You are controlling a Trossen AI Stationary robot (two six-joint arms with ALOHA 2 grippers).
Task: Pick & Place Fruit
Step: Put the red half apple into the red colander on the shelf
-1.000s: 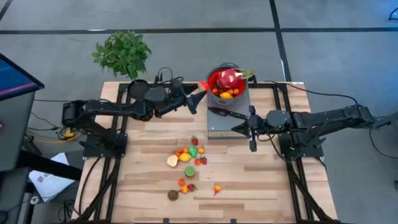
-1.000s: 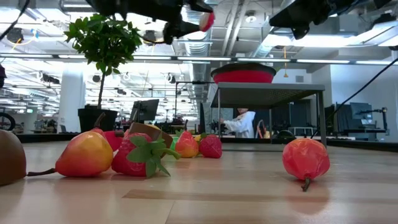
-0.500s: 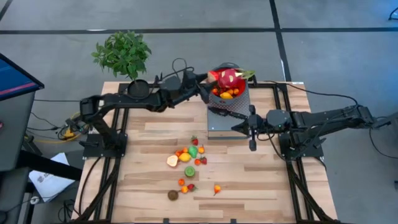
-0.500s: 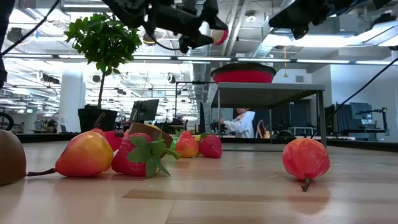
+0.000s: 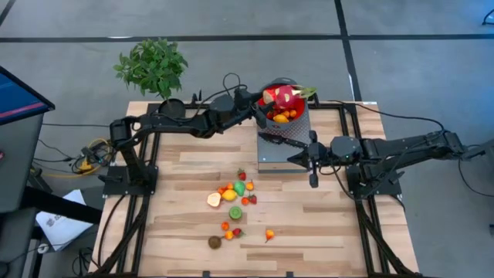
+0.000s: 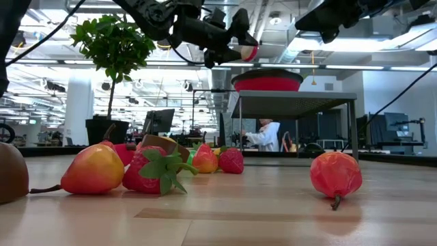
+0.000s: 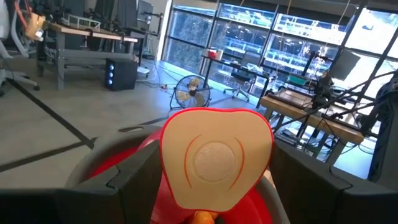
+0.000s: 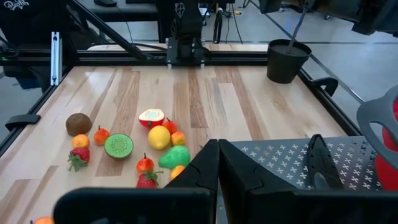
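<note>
Left gripper (image 6: 235, 49): I held a halved apple (image 7: 216, 154) between my fingers, raised over the left edge of the red bowl (image 6: 267, 83).
Bowl: on the metal stand (image 5: 270, 154), crowded by the dragon fruit (image 5: 282, 98).
Risk: a drop onto the heap could roll off.
Loose fruit (image 5: 231, 193): mid-table.
Right gripper (image 5: 312, 179): clenched, empty, waiting beside the stand.

From above, the bowl (image 5: 287, 116) is only partly covered by the dragon fruit (image 5: 282, 97), and small orange fruit (image 5: 282, 116) shows below it. The left gripper (image 5: 261, 104) blends into that pile. At table height the kiwi (image 6: 12, 172) is cut off at the left edge (only its brown side shows), and the bowl's inside stays hidden.
</note>
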